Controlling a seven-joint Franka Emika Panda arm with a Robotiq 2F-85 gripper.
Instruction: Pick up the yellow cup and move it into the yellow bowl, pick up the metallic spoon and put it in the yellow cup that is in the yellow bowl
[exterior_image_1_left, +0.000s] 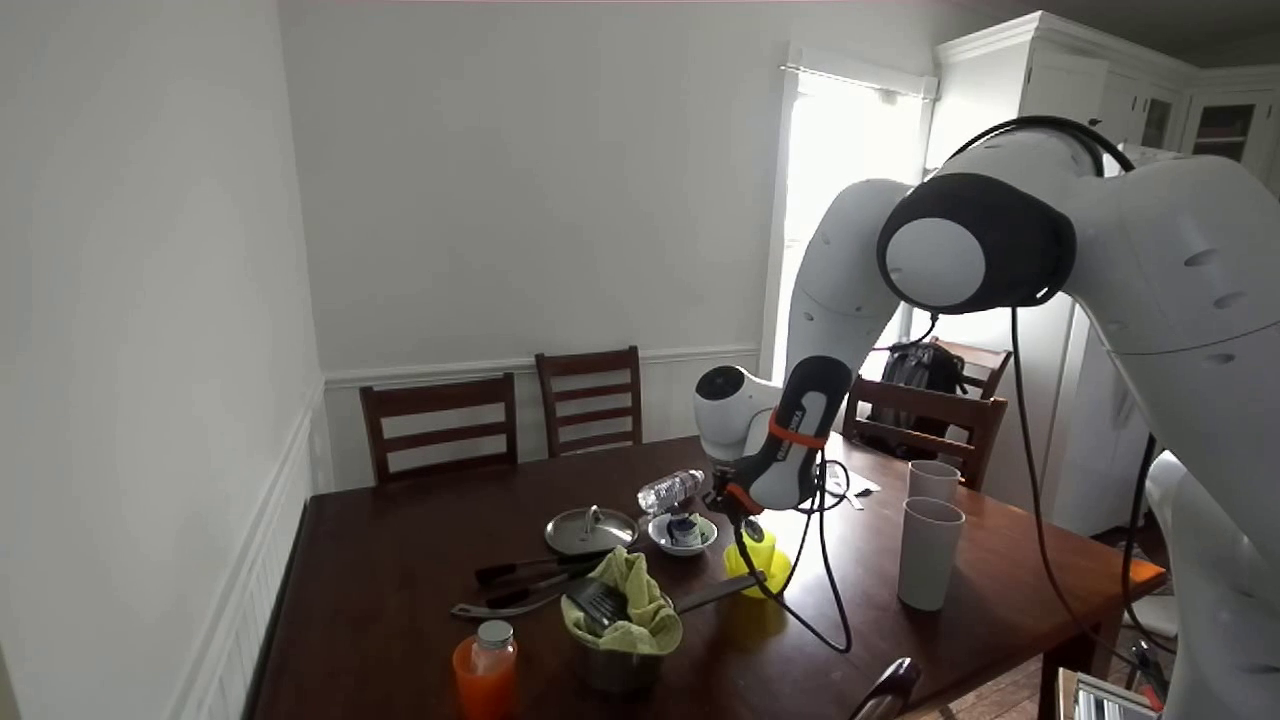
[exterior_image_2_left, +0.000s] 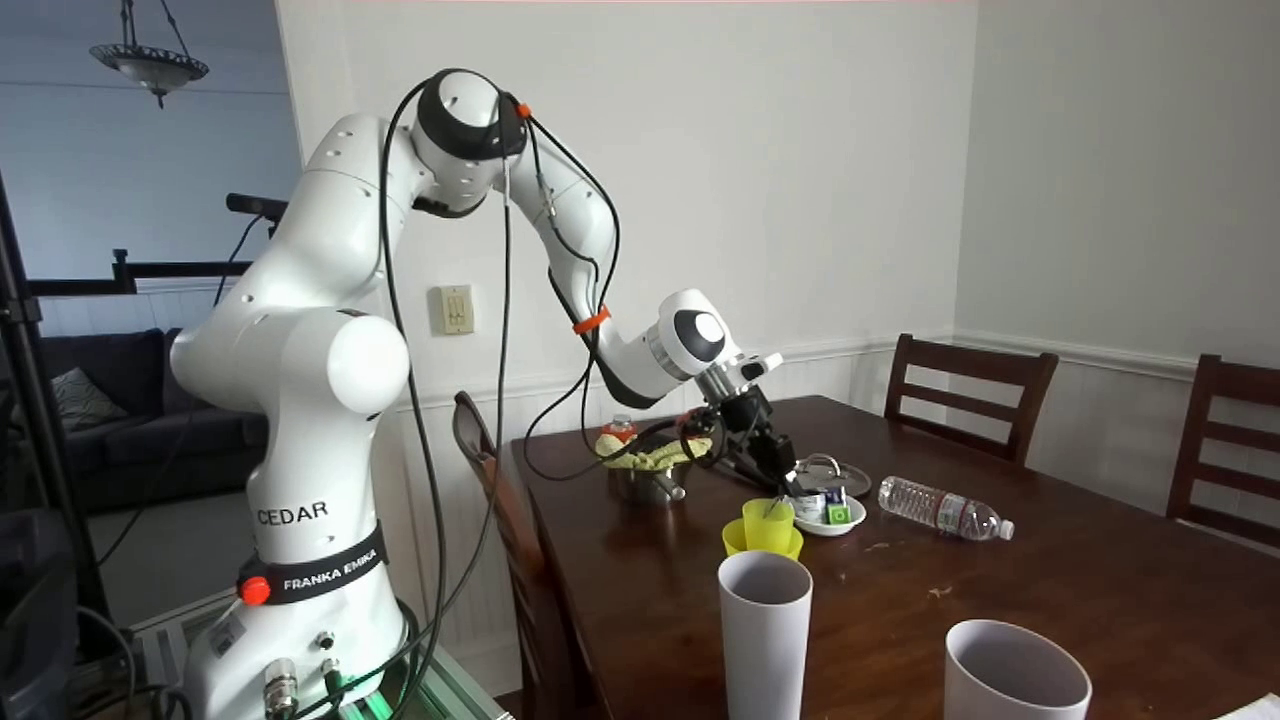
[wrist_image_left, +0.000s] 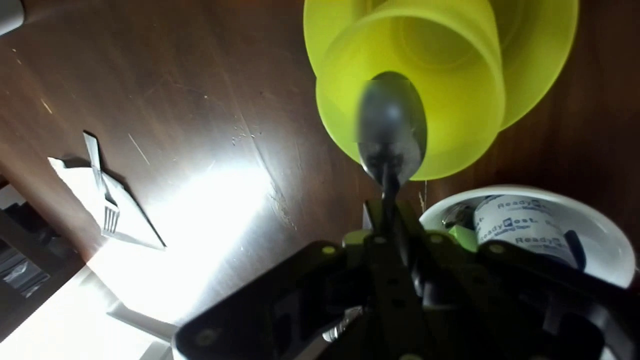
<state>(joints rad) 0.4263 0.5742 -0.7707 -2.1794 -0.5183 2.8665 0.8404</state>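
Note:
The yellow cup (wrist_image_left: 460, 110) stands inside the yellow bowl (wrist_image_left: 545, 50), its mouth facing the wrist camera. Both also show in an exterior view, the cup (exterior_image_2_left: 768, 530) rising above the bowl (exterior_image_2_left: 734, 541). My gripper (wrist_image_left: 389, 209) is shut on the handle of the metallic spoon (wrist_image_left: 392, 125). The spoon's head points away from the fingers and overlaps the cup's opening in the wrist view. Whether it dips below the rim I cannot tell. From outside, the gripper (exterior_image_2_left: 787, 487) is just above and beside the cup. Part of the spoon's handle is hidden between the fingers.
A white bowl (wrist_image_left: 607, 250) holding a tape roll sits close beside the cup. The handle (exterior_image_1_left: 715, 592) of a cloth-filled pot (exterior_image_1_left: 620, 670) reaches toward the yellow bowl. A lid (exterior_image_1_left: 575, 535), a lying water bottle (exterior_image_2_left: 940, 508) and tall grey cups (exterior_image_2_left: 765, 640) stand around.

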